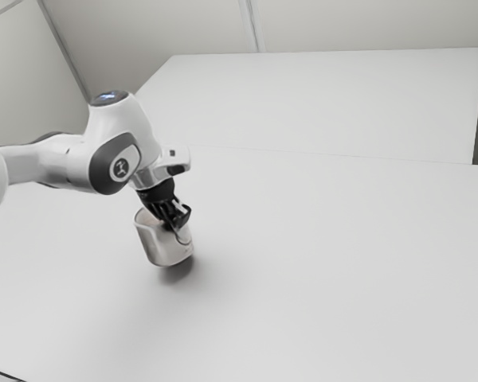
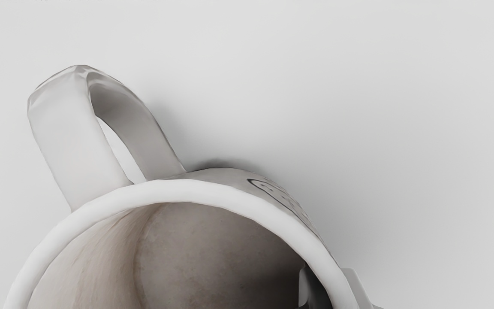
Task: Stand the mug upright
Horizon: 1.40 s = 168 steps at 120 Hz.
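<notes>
Exterior view: at that view's left, the end effector (image 1: 176, 224) gripped the mug (image 1: 161, 246) by its wall; mouth up but leaning, it seemed nearly righted, levelling and release remaining.

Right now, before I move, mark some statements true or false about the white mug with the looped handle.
1. The black two-finger gripper has one finger inside the white mug and one outside. True.
2. The gripper is shut on the handle. False: it pinches the wall at the rim, away from the handle.
3. The mug's outer wall carries a dark-lined drawing. True.
4. The mug lies flat on its side. False: it leans, opening upward.
</notes>
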Motion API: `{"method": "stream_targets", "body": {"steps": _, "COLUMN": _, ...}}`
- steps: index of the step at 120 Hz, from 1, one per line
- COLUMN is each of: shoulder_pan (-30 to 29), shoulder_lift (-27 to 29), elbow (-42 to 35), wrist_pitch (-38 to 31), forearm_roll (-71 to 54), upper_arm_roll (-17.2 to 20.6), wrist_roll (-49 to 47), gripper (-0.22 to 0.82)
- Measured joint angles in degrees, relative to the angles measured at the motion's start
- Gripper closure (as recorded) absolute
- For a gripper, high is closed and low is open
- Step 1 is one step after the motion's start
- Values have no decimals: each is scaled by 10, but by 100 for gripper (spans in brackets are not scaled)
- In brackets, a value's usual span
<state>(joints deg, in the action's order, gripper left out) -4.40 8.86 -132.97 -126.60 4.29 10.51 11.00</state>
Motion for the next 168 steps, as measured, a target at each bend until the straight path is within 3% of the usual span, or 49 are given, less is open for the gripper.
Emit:
{"method": "stream_targets", "body": {"steps": 54, "shoulder_pan": 5, "shoulder_lift": -8, "elbow": -46, "wrist_pitch": -131, "forearm_roll": -37, "upper_arm_roll": 6, "wrist_roll": -92, "gripper": 78}}
{"method": "stream_targets", "body": {"steps": 148, "shoulder_pan": 9, "shoulder_lift": -53, "elbow": -47, "wrist_pitch": -156, "forearm_roll": -37, "upper_arm_roll": 6, "wrist_roll": -155, "gripper": 78}}
{"method": "stream_targets", "body": {"steps": 168, "shoulder_pan": 10, "shoulder_lift": -54, "elbow": -47, "wrist_pitch": -155, "forearm_roll": -31, "upper_arm_roll": 7, "wrist_roll": -155, "gripper": 64}}
